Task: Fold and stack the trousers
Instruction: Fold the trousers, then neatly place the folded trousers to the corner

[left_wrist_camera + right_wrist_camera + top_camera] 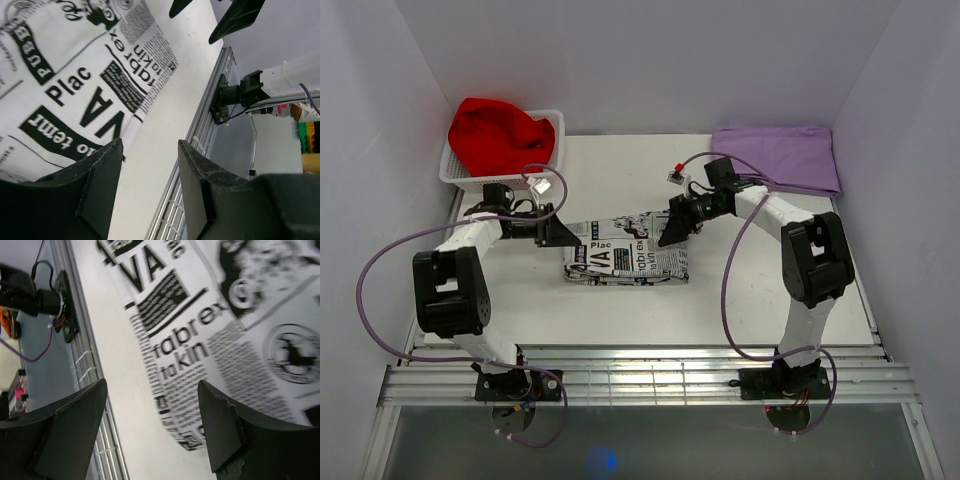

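Well, my left gripper (563, 237) stands parted and empty beside the white cloth trousers printed with black newspaper text (625, 262), which lie folded mid-table. My right gripper (672, 232) gapes empty at their right edge. Folding seems done, stacking left. The white plastic mesh basket (453, 178) holds a red cloth (500, 135); a lilac cloth (780, 155) lies back right.

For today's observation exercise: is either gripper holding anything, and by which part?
Nothing is held: the left gripper and right gripper are both open, empty, beside the trousers.
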